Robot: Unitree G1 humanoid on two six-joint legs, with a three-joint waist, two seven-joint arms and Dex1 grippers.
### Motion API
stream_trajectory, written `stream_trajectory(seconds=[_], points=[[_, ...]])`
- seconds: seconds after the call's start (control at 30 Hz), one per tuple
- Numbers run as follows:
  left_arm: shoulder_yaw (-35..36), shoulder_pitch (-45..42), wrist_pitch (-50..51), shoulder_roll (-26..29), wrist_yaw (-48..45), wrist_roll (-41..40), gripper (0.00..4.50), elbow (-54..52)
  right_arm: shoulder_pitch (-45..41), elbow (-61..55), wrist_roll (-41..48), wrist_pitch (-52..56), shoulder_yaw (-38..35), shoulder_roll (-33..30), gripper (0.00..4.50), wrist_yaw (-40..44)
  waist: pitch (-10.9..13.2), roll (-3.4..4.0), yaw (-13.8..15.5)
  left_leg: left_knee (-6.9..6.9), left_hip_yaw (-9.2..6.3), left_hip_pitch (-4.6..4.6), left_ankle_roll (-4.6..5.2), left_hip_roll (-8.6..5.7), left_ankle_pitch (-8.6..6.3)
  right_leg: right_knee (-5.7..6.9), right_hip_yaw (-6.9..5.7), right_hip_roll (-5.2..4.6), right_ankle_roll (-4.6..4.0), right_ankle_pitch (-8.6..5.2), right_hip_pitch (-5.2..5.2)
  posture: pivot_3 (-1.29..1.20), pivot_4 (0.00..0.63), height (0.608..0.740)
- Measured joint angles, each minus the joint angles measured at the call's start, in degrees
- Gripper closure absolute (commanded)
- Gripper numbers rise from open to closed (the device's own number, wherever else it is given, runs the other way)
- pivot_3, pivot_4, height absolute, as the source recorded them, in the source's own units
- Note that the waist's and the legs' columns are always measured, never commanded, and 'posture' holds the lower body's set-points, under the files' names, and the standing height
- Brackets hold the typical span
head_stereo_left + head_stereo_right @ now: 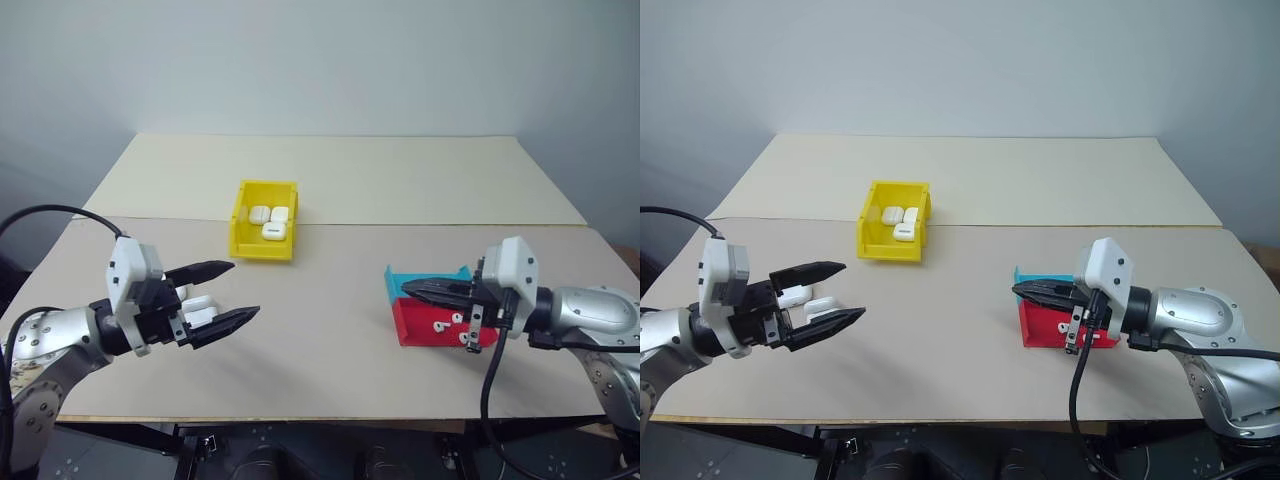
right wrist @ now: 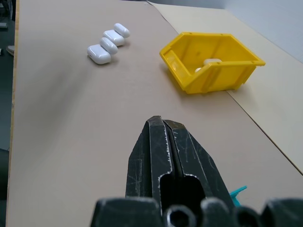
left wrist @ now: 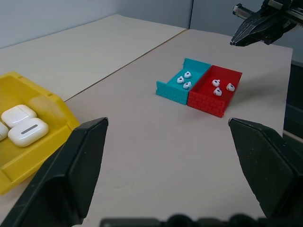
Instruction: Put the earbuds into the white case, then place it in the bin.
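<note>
I am holding the left gripper (image 1: 222, 292) above the near left of the table (image 1: 330, 340) with its jaws spread wide and nothing between them, just over the loose white cases (image 2: 108, 43) that are lying in a short row. I am keeping the right gripper (image 1: 408, 288) pressed fully together and empty, hanging over the cyan tray (image 3: 178, 85) and red tray (image 3: 215, 92), where the earbuds (image 3: 184, 81) are sitting in small clusters. The yellow bin (image 1: 264, 222) is standing farther back near the middle seam, already holding three cases (image 1: 269, 220).
</note>
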Motion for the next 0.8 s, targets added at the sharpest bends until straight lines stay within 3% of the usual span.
stream_trajectory(seconds=[0.5,0.6,0.8], points=[[1.44,0.4,0.26,3.16,-1.75,-0.36,0.05,1.22,0.68,-0.01,0.16,-0.05,0.12,0.25,4.5,0.01,0.0,0.0,-0.02,0.0,0.01,0.01,0.0,0.0,0.0,0.0,0.0,0.0,0.0,0.0,0.0,0.0,0.15,0.74],[1.44,0.0,0.24,3.44,-1.94,-0.34,0.0,1.72,0.58,0.23,1.16,-0.04,0.12,-0.05,3.85,1.23,0.0,0.0,0.0,0.0,0.0,0.0,0.0,0.0,0.0,0.0,0.0,0.0,0.0,0.0,0.0,0.0,0.15,0.74],[1.74,0.04,0.36,4.11,-1.53,0.18,0.0,2.25,-1.23,1.73,2.18,0.06,0.1,-2.65,1.71,5.08,0.0,0.0,-0.05,-0.02,0.01,-0.01,0.0,0.01,0.0,-0.01,0.0,0.0,0.0,0.0,-0.03,0.0,0.15,0.74]])
